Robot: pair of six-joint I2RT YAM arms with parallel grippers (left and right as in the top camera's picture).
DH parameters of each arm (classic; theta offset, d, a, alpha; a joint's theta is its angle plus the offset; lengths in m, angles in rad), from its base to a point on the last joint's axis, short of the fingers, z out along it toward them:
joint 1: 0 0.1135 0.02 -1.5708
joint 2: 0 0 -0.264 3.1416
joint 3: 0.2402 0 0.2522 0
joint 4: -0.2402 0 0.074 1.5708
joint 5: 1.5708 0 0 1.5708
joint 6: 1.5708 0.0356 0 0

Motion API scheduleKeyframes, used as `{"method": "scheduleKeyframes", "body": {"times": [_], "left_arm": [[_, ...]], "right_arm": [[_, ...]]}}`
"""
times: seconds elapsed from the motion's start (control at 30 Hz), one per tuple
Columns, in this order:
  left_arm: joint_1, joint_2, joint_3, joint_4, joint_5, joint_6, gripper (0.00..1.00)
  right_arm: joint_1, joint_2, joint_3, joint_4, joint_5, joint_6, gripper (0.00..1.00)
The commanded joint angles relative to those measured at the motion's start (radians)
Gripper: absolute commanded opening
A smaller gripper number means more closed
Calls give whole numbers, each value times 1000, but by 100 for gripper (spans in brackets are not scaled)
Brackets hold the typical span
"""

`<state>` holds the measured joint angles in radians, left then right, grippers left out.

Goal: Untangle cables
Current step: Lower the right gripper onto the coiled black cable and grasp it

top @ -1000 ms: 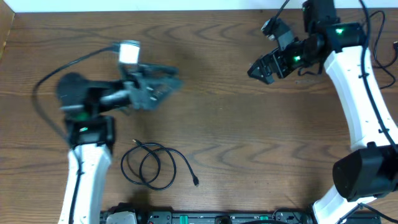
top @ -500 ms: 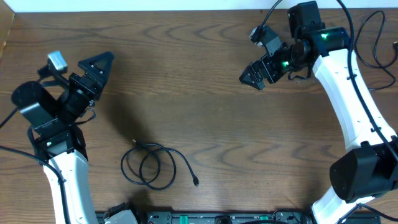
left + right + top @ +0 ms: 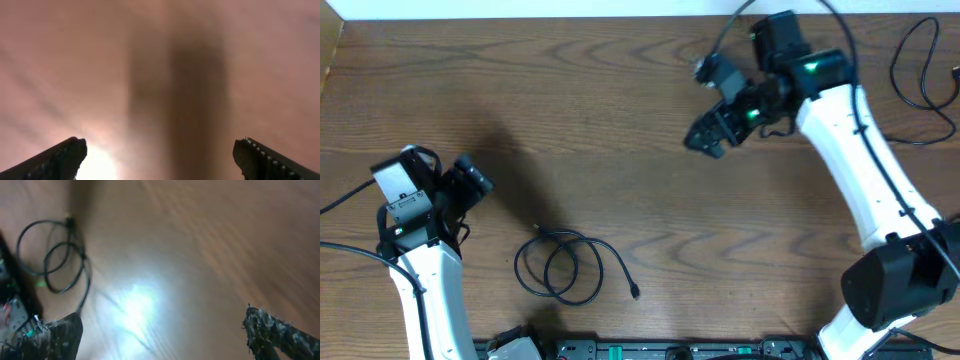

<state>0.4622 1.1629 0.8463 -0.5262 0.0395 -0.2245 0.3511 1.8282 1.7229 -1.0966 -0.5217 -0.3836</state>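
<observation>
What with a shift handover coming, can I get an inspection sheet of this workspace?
Surface: wooden table, brown grain, bare in the middle.
Job's things: looped black cable near the front edge, two overlapping loops, plug end trailing right; second thin black cord at the far right edge. Neither is touched.
Clutter: nothing seen.
Grippers: left gripper open, empty; right gripper open, empty, above the table.
Cables: thicker black arm wire runs off the left edge.
Surroundings: white strip along the far edge; dark equipment rail along the near edge.
</observation>
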Motion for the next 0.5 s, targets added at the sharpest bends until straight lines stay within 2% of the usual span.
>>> {"method": "scheduleKeyframes", "body": {"times": [0.0,0.1,0.47], "left_arm": [[2,-10,8,-20,-164,59,98],[2,-10,8,-31,-163,59,98],[2,-7,8,-35,-156,55,98]], "right_arm": [[84,5,-55,17,0,-32,99],[148,5,-128,53,0,-71,99],[400,5,-375,308,1,-51,99]]}}
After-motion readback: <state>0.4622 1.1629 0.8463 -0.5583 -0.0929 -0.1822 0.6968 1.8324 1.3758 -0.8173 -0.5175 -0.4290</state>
